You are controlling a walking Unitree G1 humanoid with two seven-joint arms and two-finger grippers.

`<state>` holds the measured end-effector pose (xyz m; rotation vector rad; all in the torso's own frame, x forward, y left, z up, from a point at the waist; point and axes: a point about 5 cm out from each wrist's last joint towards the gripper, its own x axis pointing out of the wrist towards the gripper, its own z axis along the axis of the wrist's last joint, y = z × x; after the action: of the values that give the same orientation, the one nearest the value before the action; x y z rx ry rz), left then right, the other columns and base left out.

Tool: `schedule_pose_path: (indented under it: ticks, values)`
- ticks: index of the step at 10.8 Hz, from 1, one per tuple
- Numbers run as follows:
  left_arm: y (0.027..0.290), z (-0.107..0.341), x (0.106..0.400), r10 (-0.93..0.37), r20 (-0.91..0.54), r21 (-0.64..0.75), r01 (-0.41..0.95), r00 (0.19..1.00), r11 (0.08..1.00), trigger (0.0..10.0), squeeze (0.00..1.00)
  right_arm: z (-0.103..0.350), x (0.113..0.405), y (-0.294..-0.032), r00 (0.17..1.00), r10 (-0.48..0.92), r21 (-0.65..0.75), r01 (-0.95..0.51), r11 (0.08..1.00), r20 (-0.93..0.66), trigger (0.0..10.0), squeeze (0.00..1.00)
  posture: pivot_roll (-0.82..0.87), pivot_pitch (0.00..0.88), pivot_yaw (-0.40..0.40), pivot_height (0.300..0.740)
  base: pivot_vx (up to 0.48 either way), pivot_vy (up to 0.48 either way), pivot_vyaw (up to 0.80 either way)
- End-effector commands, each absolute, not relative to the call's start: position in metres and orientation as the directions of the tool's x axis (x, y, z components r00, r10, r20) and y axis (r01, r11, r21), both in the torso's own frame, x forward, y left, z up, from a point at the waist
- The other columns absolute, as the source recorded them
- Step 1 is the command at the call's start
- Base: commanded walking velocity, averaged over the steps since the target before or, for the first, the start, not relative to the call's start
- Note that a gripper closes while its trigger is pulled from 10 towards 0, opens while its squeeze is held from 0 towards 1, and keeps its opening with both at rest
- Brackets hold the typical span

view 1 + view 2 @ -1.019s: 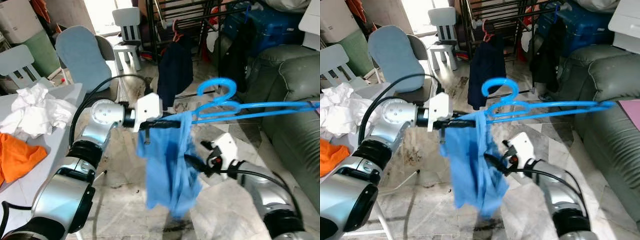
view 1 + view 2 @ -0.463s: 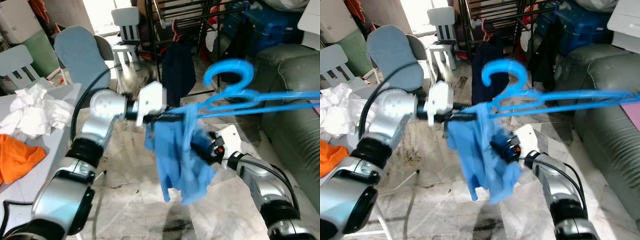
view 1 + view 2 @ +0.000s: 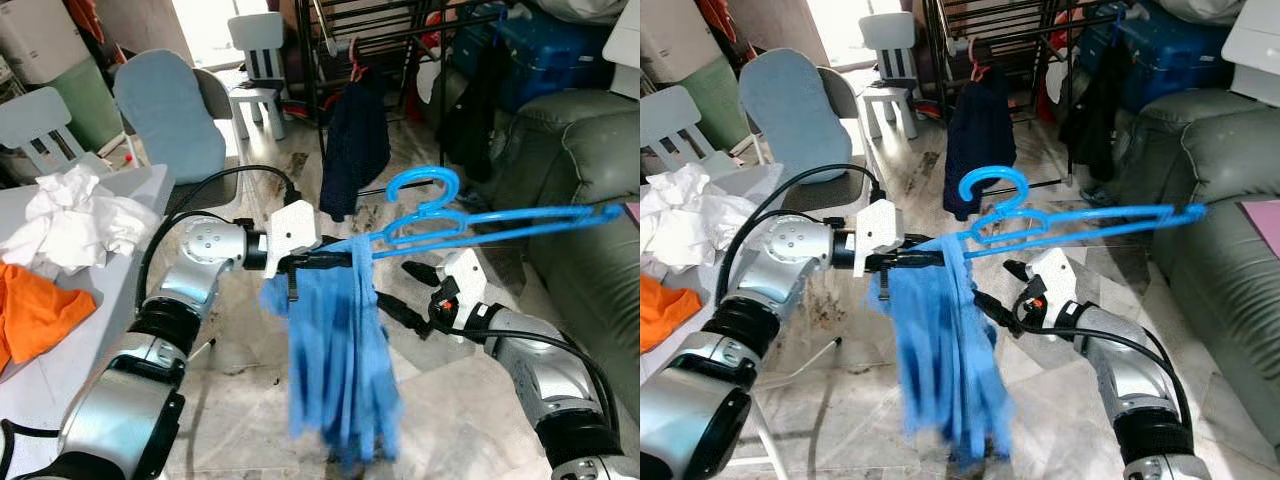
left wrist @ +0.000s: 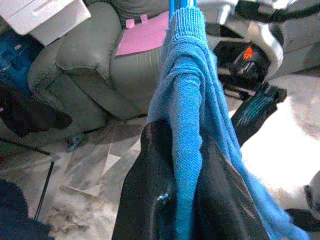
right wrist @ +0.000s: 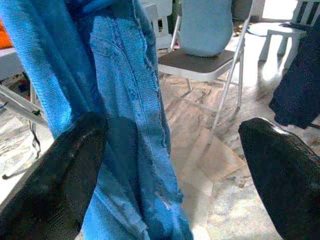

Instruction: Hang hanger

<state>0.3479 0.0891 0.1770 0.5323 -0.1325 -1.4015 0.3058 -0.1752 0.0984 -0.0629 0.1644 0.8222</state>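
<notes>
Silver arms meet mid-room over a marble floor (image 3: 250, 400). The left gripper (image 3: 335, 260) reaches out level from a bent elbow, its black fingers (image 4: 145, 200) pinched on the blue garment (image 3: 335, 360) where it drapes over the blue hanger (image 3: 480, 218); the hanger juts toward the green sofa (image 3: 590, 170), hook up, well short of the drying rack (image 3: 400, 30) behind. The right gripper (image 3: 405, 292) angles in from below with its fingers (image 5: 280, 170) spread wide, one against the hanging cloth, clasping nothing. The garment's lower hem blurs, and the cloth hides the hanger's near end and the left fingertips. A white heap and an orange cloth (image 3: 35, 310) lie on the table (image 3: 120, 270).
</notes>
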Motion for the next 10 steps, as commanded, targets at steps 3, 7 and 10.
schedule_pose_path:
  ticks: [3, 7, 10]
  values:
    - [0.086, 0.199, 0.346, -0.975, -0.173, 0.490, 0.871, 0.142, 0.040, 0.0, 0.00, 0.102, 0.312, -0.160, 0.657, 0.737, -0.013, -0.748, 0.663, -0.159, 10.0, 0.00, -0.18, 0.000, 0.130, 0.740, 0.000, 0.000, 0.00]
    - [0.068, 0.229, 0.328, -0.996, -0.090, 0.486, 0.873, 0.001, -0.043, 0.0, 0.00, 0.096, 0.329, -0.154, 0.755, 0.629, -0.048, -0.646, 0.762, -0.184, 10.0, 0.00, -0.17, 0.000, 0.125, 0.740, 0.000, 0.000, 0.00]
    - [0.075, 0.249, 0.329, -0.998, -0.042, 0.496, 0.868, 0.036, 0.010, 0.0, 0.00, 0.079, 0.328, -0.165, 0.786, 0.555, -0.047, -0.587, 0.808, -0.272, 10.0, 0.00, -0.16, 0.000, 0.113, 0.740, 0.000, 0.000, 0.00]
